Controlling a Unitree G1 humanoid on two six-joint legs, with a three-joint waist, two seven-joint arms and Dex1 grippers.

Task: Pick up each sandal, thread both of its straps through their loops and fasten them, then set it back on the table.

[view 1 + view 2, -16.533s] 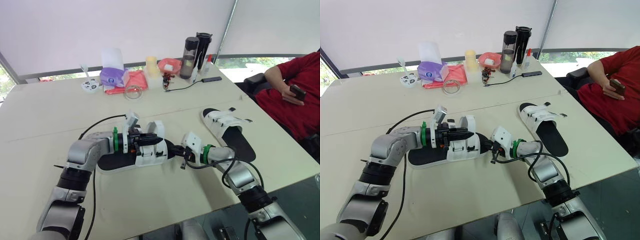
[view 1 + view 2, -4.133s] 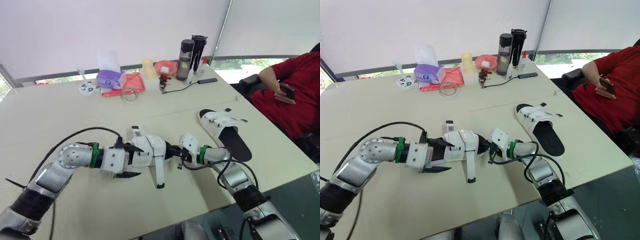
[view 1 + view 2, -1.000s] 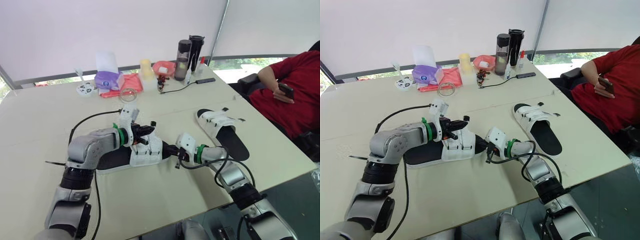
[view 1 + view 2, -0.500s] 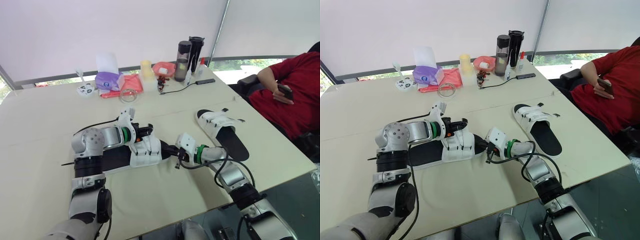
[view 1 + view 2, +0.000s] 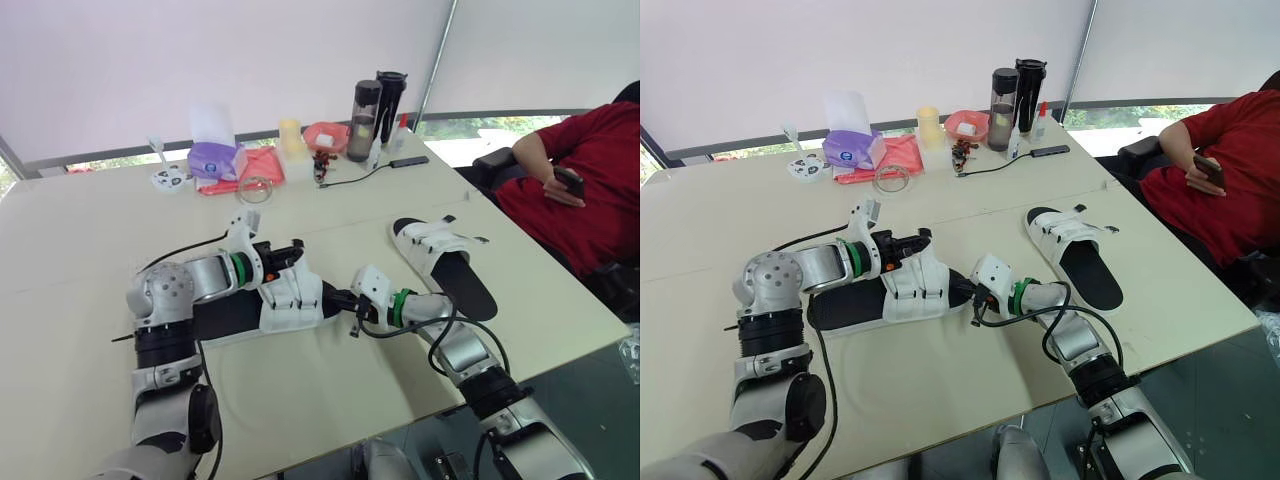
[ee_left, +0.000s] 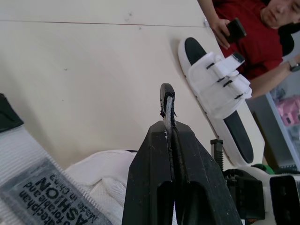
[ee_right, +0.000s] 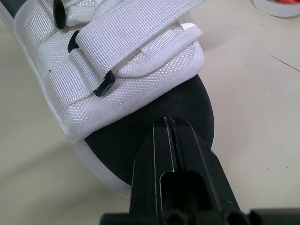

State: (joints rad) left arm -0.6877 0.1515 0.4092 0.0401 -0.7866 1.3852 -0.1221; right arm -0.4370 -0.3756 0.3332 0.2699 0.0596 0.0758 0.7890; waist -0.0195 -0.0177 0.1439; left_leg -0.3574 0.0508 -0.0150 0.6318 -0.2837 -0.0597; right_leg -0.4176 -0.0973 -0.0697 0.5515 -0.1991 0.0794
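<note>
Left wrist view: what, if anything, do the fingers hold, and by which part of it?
The left gripper pinches a thin white strap of the near sandal, by its edge, between its shut fingers.

Cream table (image 5: 90, 215): near sandal (image 5: 912, 292), far sandal (image 5: 452, 268), dark bottle (image 5: 391, 100), tissue pack (image 5: 212, 158).

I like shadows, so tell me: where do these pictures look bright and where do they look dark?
Left eye view: the blind behind glows bright; the table is evenly lit, shadows faint. Left wrist view: the left tool, pinching a white strap, looks darkest.
</note>
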